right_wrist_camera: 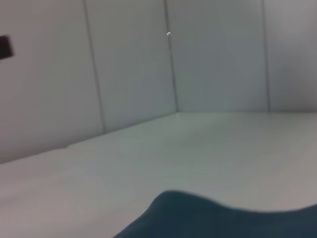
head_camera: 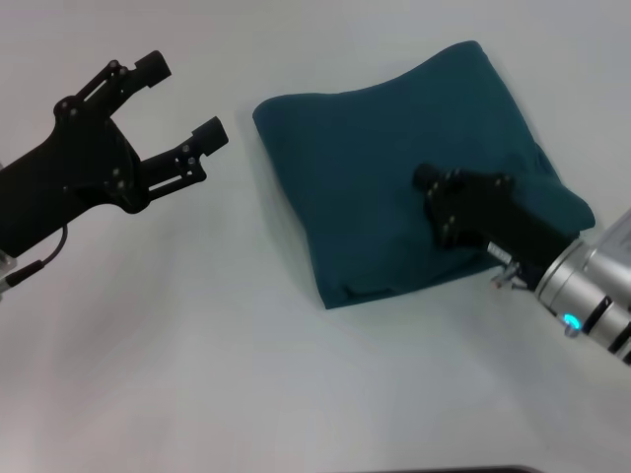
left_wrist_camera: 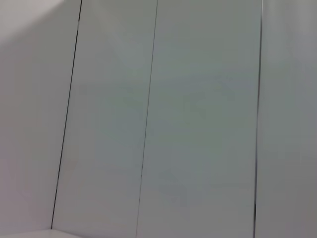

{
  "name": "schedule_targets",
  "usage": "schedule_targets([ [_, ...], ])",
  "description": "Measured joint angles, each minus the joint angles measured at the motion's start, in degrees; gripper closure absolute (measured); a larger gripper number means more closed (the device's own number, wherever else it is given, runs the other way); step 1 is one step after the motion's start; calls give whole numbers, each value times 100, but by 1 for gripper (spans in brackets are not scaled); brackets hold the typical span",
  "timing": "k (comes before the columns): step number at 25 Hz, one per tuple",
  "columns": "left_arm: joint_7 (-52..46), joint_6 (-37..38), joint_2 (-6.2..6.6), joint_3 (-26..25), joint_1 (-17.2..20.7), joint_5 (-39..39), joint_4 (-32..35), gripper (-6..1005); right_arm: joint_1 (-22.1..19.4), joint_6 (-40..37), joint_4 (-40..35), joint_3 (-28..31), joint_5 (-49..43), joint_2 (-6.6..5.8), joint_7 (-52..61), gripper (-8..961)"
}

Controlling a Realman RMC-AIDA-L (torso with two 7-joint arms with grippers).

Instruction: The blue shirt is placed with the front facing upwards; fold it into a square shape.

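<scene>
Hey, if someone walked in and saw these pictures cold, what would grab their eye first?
The blue shirt, already folded into a rough square, lies on the white table right of centre in the head view. The right gripper rests on its near right part. The left gripper hangs open to the shirt's left, clear of it.

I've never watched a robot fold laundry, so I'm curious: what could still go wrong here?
1. The right gripper rests on the blue shirt, already folded into a rough square. Pulling away could drag the top layer and undo it.
2. The edge nearest the robot looks puffy, so the fold might spring open.
3. The left gripper, fingers open, hangs above the table beside the shirt; reaching in could snag the corner.
</scene>
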Motion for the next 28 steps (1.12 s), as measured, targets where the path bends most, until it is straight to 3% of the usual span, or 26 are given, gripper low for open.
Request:
schedule_targets([
  [14,0,-6,8,0,8,0,10,49,217,649,315,-727,-87,6,145,938],
  [28,0,22,8,0,-1,1,8,50,678,698,784,-738,-376,57,116,937],
])
